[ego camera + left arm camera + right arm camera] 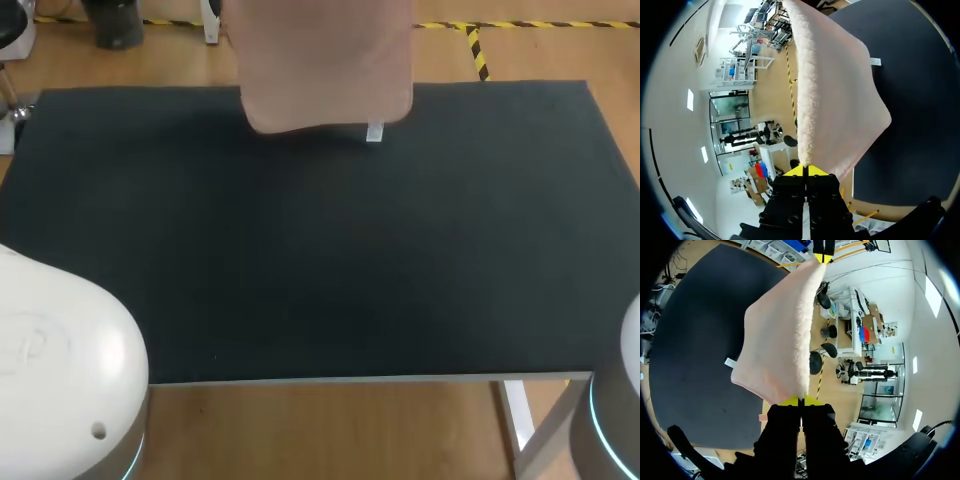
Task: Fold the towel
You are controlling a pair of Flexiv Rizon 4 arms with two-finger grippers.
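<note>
A pale pink fluffy towel (325,60) hangs in the air over the far edge of the black table (300,280); its lower edge, with a small white label (375,132), dangles just above the mat. My left gripper (805,171) is shut on one upper corner of the towel (830,100). On the opposite upper corner of the towel (777,340) my right gripper (801,401) is shut. The top edge stretches taut between them, and the left gripper's yellow tips (823,256) show at its far end. Neither gripper appears in the head view.
The white housings of my left arm (60,370) and right arm (625,400) stand at the table's near corners. The dark mat reaches to the near edge (350,378).
</note>
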